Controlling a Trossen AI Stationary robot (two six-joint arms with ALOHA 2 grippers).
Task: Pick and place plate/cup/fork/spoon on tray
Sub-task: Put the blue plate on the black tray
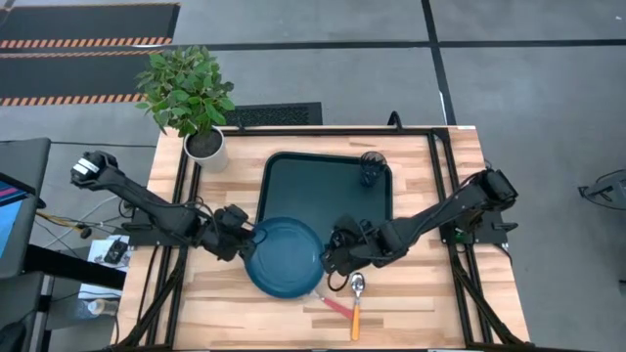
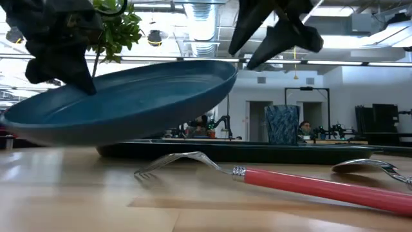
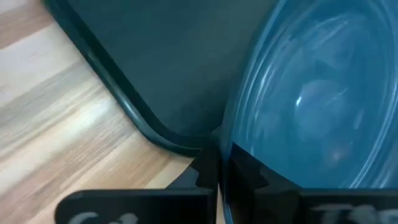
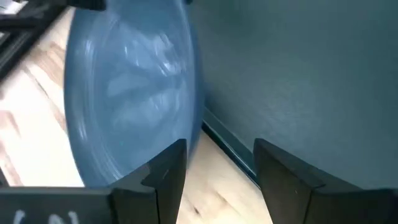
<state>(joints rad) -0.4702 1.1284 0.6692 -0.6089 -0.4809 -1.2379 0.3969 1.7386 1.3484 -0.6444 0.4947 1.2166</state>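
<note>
Tray [image 1: 328,191] middle free; cup [image 1: 371,167] blocks far corner

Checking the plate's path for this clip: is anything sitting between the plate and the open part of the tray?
Nothing visible does. The plate, gripped at its rim by the left claw, already overlaps the tray lip; the cup stands in the tray's far right corner, and the right claw hangs open beside the plate.

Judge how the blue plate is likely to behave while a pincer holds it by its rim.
The plate, pinched at one rim by the left pincer, hangs tilted without sagging, so probably stiff. Its glossy surface may be slippery. Held off-centre, it could swing or slip toward the tray.
</note>
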